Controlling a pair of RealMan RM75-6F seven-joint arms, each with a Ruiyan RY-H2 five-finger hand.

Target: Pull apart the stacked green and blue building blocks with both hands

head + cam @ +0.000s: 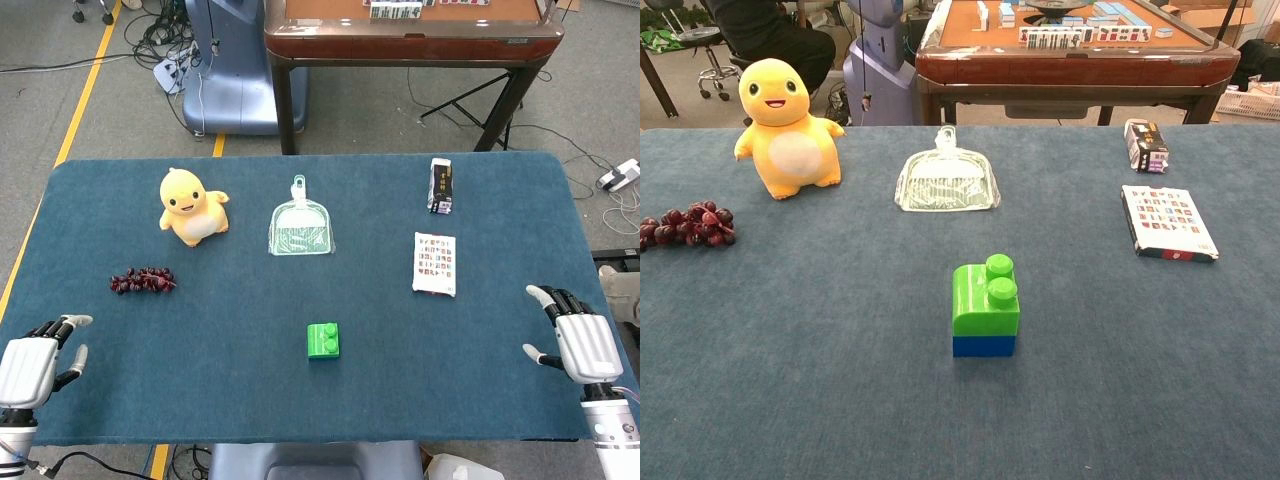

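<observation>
A green block (pixel 986 295) with two studs sits stacked on a blue block (pixel 983 346) at the middle of the blue table; the head view shows only the green top (pixel 323 340). My left hand (pixel 35 362) hovers at the table's near left corner, fingers apart, holding nothing. At the near right edge my right hand (pixel 577 340) is likewise spread and empty. Both hands are far from the stack. Neither hand appears in the chest view.
A yellow plush toy (pixel 192 206) and a bunch of dark grapes (pixel 142 280) lie at the left. A clear dustpan (pixel 301 228) sits behind the stack. At the right are a flat patterned box (pixel 434 263) and a small dark carton (pixel 441 185).
</observation>
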